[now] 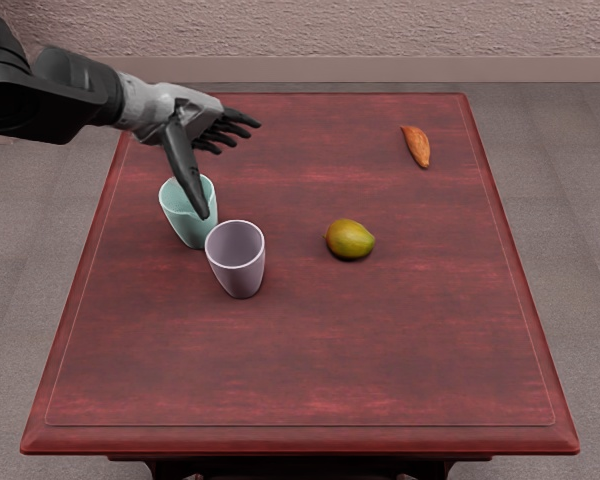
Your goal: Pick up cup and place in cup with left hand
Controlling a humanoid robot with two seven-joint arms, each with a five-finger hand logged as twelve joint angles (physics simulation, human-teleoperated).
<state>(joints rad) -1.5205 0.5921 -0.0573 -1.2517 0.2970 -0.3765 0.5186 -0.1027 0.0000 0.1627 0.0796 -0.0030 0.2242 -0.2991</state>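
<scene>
The left hand (187, 118) is open, gripping nothing, its thumb slanting down in front of the teal cup (192, 230); the lilac cup (240, 275) stands just beside that cup, on the table (310, 370), below the thumb tip in view.

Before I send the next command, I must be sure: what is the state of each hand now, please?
Left hand: open, fingers extended, holding nothing.
Right hand: not in view, so its state cannot be told.

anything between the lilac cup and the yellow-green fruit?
Head view: just bare red tabletop between the lilac cup and the yellow-green fruit.
</scene>
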